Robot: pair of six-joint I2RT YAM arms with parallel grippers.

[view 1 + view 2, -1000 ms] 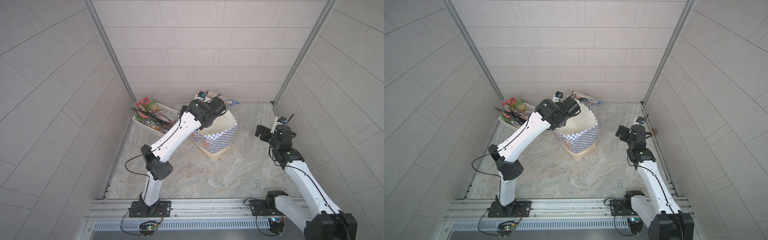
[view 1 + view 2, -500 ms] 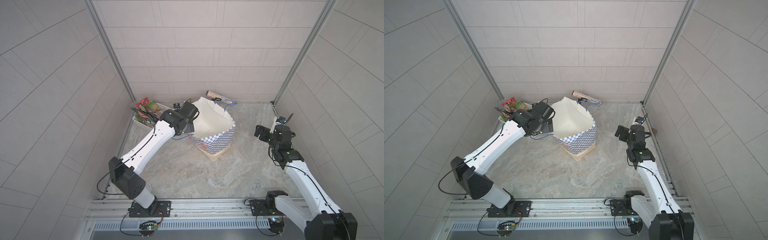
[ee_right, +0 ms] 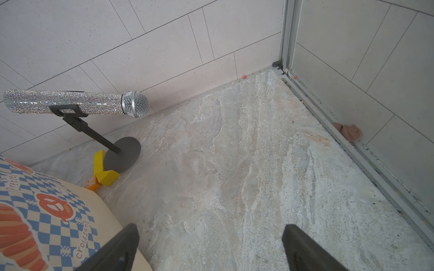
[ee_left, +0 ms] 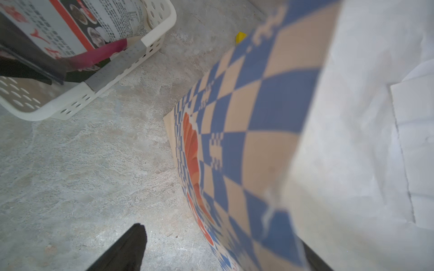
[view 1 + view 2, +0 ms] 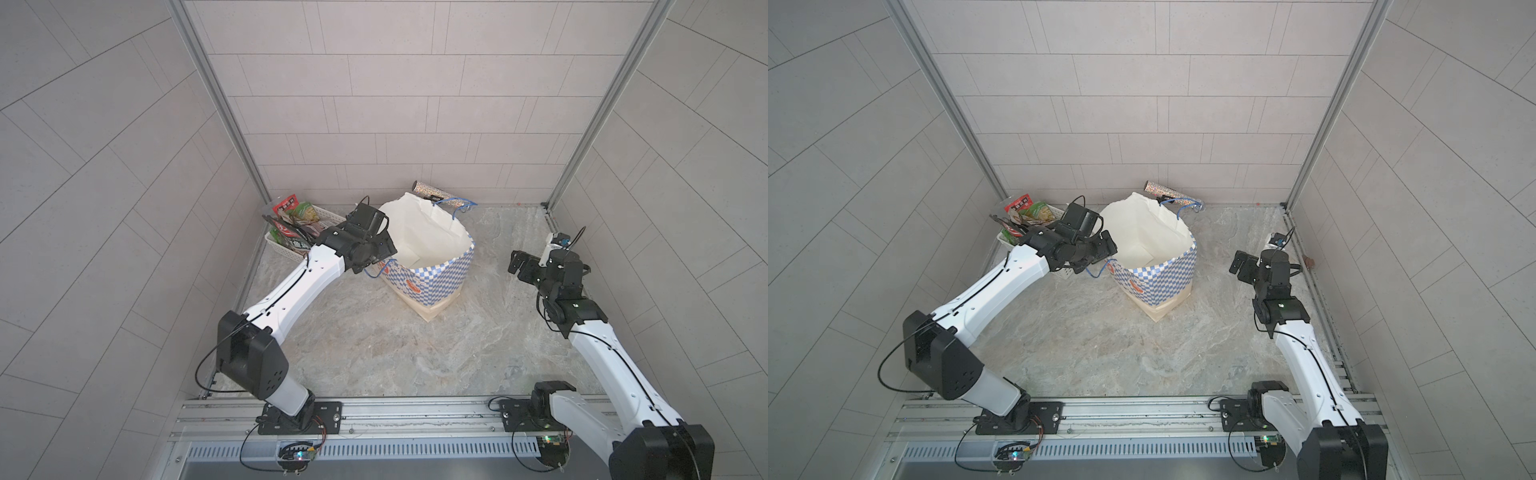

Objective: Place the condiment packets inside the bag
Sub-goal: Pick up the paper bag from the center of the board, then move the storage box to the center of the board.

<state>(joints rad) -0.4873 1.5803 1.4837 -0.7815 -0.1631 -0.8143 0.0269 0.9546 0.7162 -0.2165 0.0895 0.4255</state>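
Left end effector is up at the near rim of the bag, jaws well apart, nothing in them. In the left wrist view the checkered wall runs between my fingers, with bare counter showing between this finger and the paper, so I have no pinch on it. Right end effector hangs wide open and empty over the counter on the bag's other side.

The condiment packets aren't in the bag. They stand leaning together in the white perforated basket by the left wall, just beside me, their tops poking above its rim. The bag's white inside looks empty from above, though I can't see its floor fully.

My read on handling: these are flat, glossy sachets, so light, floppy and slick. A grab at the belly would probably slide or fold. I'd pinch across the flat face at the top sealed edge, where the film is stiffest and stands clear of its neighbours. One at a time, since they overlap. The paper bag is light too, and a bump on its rim could shift it.
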